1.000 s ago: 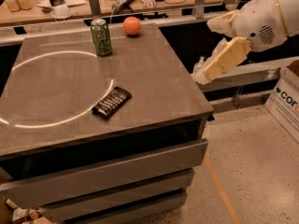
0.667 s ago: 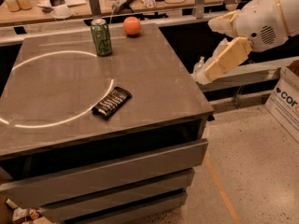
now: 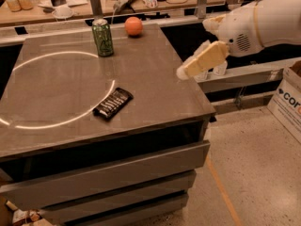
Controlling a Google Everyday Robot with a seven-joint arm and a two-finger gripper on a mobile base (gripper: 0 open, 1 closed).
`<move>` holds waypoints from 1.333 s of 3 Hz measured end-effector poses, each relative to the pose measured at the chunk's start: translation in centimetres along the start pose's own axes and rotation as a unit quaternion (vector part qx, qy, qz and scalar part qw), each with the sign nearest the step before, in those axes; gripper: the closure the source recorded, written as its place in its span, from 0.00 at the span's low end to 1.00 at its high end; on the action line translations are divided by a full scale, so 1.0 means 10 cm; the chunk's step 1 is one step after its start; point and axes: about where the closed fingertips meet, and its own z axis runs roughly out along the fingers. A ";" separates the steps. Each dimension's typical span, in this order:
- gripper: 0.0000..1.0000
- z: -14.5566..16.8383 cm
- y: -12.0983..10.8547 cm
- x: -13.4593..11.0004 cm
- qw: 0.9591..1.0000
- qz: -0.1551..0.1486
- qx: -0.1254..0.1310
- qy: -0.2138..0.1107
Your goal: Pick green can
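Observation:
The green can [image 3: 102,37] stands upright near the far edge of the grey table [image 3: 155,93], left of centre. It is dark green with a silver top rim and a pale logo. My gripper [image 3: 184,72] hangs on the white arm at the right, just over the table's right edge. It is well to the right of the can, nearer the camera, and touches nothing.
A round orange fruit [image 3: 133,26] lies right of the can. A dark snack bar [image 3: 113,103] lies mid-table beside a bright ring of light. A cluttered bench [image 3: 70,4] runs behind the table. A cardboard box [image 3: 288,102] stands on the floor at right.
My gripper has moved a little to the left, toward the table's right edge. The can, fruit and snack bar have not moved.

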 end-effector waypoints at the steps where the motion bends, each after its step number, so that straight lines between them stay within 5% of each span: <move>1: 0.00 0.79 -0.37 0.00 0.998 0.023 -0.004 -0.065; 2: 0.00 1.37 -0.52 0.01 0.995 0.027 -0.030 -0.095; 3: 0.00 2.16 -0.72 -0.18 0.988 0.005 -0.056 -0.146; 4: 0.00 2.59 -0.84 -0.44 0.982 -0.020 -0.065 -0.176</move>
